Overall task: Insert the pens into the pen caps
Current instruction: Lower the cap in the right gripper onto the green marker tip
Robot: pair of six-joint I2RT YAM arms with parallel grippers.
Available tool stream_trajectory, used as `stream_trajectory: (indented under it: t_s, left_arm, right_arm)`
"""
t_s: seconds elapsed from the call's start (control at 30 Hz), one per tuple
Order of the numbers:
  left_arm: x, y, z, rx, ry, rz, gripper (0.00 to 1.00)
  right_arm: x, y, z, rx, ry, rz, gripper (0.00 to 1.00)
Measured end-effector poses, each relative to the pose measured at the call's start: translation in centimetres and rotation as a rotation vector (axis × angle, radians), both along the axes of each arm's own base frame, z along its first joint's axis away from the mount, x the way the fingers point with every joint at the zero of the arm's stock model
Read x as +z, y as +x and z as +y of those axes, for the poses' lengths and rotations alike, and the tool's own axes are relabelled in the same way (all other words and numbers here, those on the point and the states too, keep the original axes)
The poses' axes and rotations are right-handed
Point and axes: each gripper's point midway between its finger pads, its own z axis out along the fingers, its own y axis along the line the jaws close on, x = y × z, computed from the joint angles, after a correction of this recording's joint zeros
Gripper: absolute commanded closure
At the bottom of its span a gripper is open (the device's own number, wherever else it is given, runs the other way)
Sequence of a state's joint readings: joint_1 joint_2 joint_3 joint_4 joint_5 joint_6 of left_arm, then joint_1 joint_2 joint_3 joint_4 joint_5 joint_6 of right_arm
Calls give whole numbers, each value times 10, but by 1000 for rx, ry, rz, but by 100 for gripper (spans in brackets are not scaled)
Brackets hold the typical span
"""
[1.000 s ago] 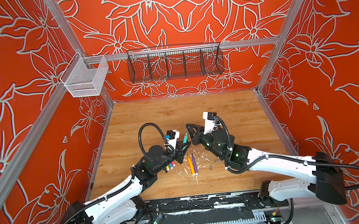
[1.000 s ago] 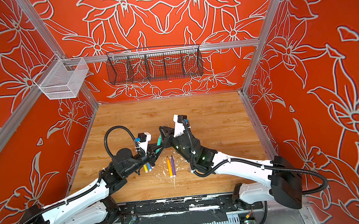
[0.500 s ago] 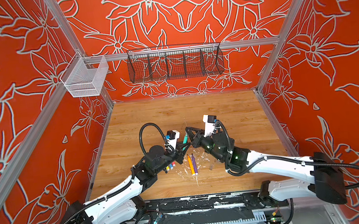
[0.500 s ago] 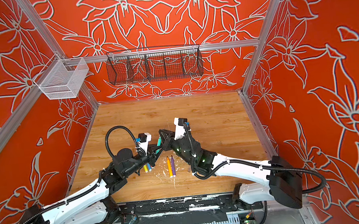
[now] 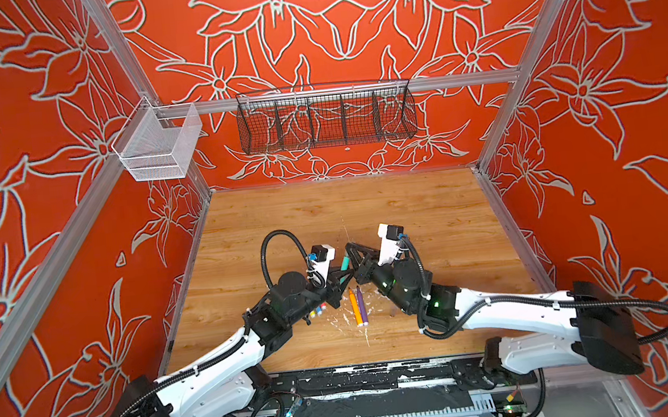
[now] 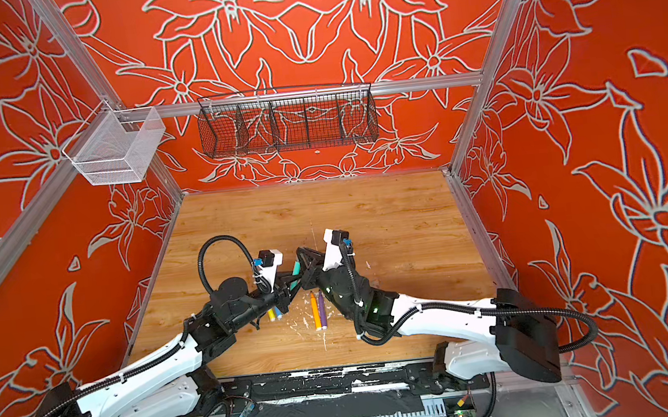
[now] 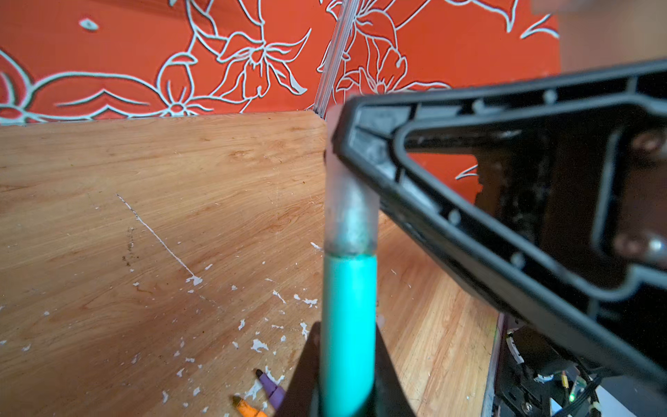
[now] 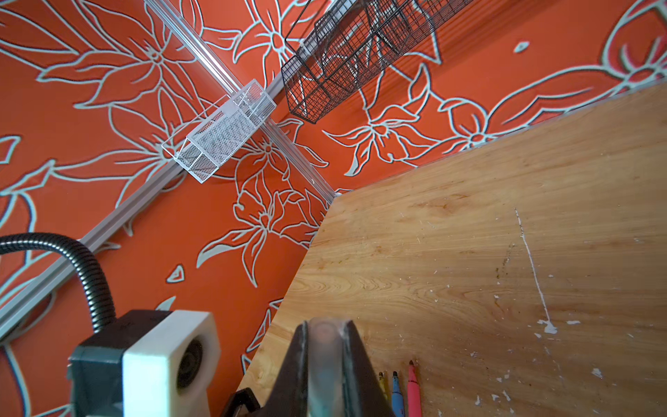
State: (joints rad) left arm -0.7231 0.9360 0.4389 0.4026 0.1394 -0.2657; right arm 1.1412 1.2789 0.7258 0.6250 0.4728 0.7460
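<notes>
Row on the left: the yellow pen, blue pen and pink pen lie side by side on the table, tips bare, partly under the left arm in both top views. If that arm comes down carelessly it could sweep them, and round barrels roll.

Left gripper: its jaws are clamped on the lower barrel of the teal pen, which is held above the table with its tip end pointing away from the wrist. A hard push along the barrel could make the pen slide back through this grip.

Cap: it is clear, and it sits over the teal pen's tip with its rim meeting the coloured barrel. I cannot tell whether it is pressed fully home. If it is let go too soon, it may drop off.

Orange pen and purple pen: they lie together on the table, uncapped, just in front of the two grippers among white flecks. No spare caps can be picked out from that litter.

Right gripper: its jaws are pinched on the cap's far end, meeting the left gripper almost nose to nose.
- A tight squeeze on thin plastic could flatten the cap so that it binds on the pen.
- A push off the pen's line could cock the cap or bend the tip.
- With the two sets of fingers this close (barely a gap in a top view), they could knock together.
</notes>
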Motion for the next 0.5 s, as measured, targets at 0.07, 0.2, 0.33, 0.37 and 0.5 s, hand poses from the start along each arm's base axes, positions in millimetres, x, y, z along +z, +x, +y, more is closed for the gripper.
stream_trajectory:
  t_s: [0.07,0.2,0.33,0.37,0.5]
  left_arm:
    - [-1,-1,-1,-2,-1,5,100]
    - [-2,-1,-1,-3,4,11,100]
    - [1,7,7,55,-7,-14,100]
    - [2,11,12,88,-11,-25,100]
    - [1,15,24,147,-18,-50,100]
  right_arm:
    - [-1,-1,0,-6,-11,-4,100]
    - [-3,-2,0,-6,-25,0,83]
    - [-3,-18,7,63,-59,15,56]
    - [-4,-27,10,96,-74,21,51]
    - [11,-40,9,151,-113,32,47]
